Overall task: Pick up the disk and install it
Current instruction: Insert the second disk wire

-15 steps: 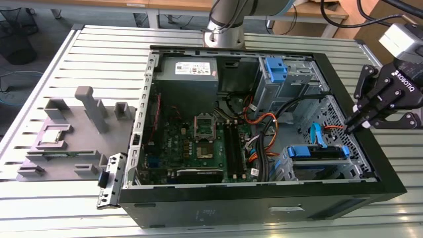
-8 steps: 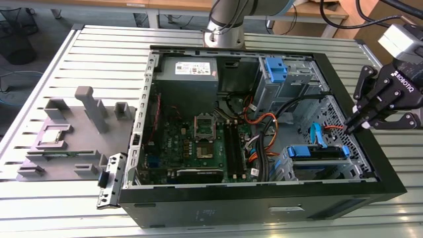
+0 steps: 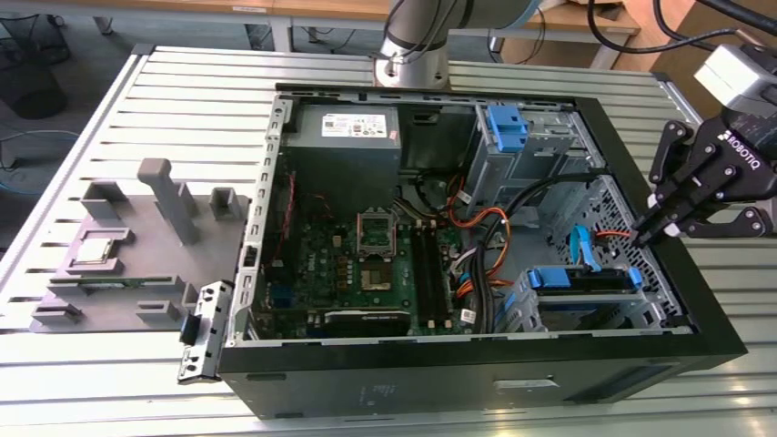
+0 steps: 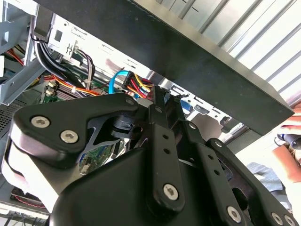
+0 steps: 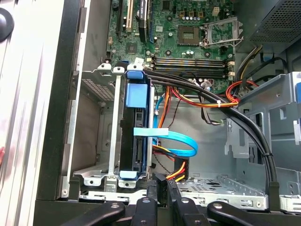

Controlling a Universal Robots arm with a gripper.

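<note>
The disk (image 3: 584,279) sits in the drive bay in the near corner of the open computer case (image 3: 486,360), on the exterior view's right. Its bright blue frame shows on top. In the first wrist view the disk (image 5: 136,136) stands edge-on between the bay's metal rails, and a blue flat cable (image 5: 176,139) crosses it. My gripper (image 3: 645,234) hangs just above the case's wall, on the exterior view's right of the bay. Its fingers are slightly open with nothing between them, apart from the disk. The fingertips appear in both wrist views (image 5: 163,182) (image 4: 163,97).
Inside the case are the motherboard (image 3: 364,246), a power supply (image 3: 346,127), a second blue bracket (image 3: 505,123) and bundles of black and orange cables (image 3: 510,228). A grey parts fixture (image 3: 134,246) lies on the slatted table at the exterior view's left. A person's hand (image 4: 291,141) is nearby.
</note>
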